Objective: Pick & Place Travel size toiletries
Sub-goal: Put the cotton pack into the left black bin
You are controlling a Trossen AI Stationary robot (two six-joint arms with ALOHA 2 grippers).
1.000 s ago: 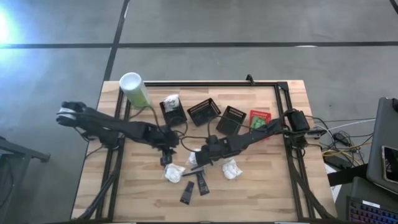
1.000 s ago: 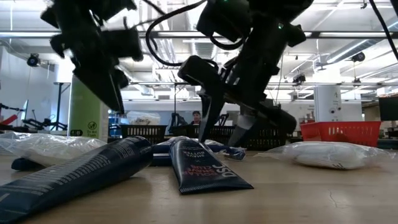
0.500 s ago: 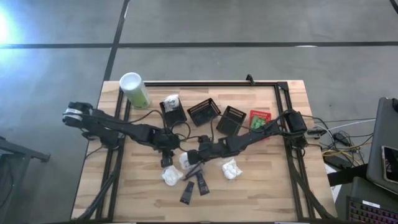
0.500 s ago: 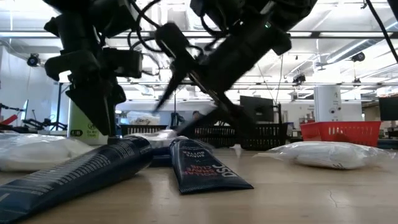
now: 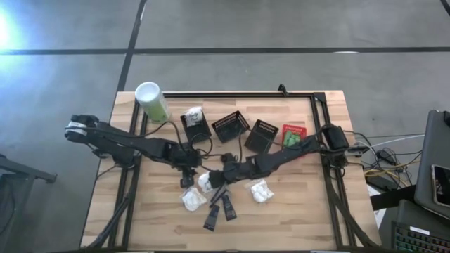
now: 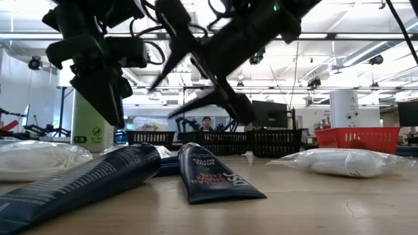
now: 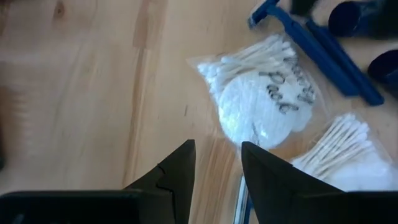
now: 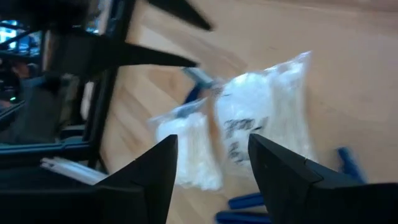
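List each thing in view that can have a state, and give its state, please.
Left claw: open, empty, above the table.
Right claw: open, empty, above the packets.
Cotton packet: sealed, flat on the wood.
Dark tube: capped end away, lying flat.
Green canister: lid on, leaning in the picture.
Black basket with a packet: loaded.
Red basket: contents unclear.

Seen from above, three white wrapped packets lie at the table's centre, two dark tubes at six o'clock of them. Four slotted baskets run along the twelve o'clock side: three black, one red. One pale-green canister stands at ten o'clock. The left wrist camera shows two blue razors. Two arms reach in.
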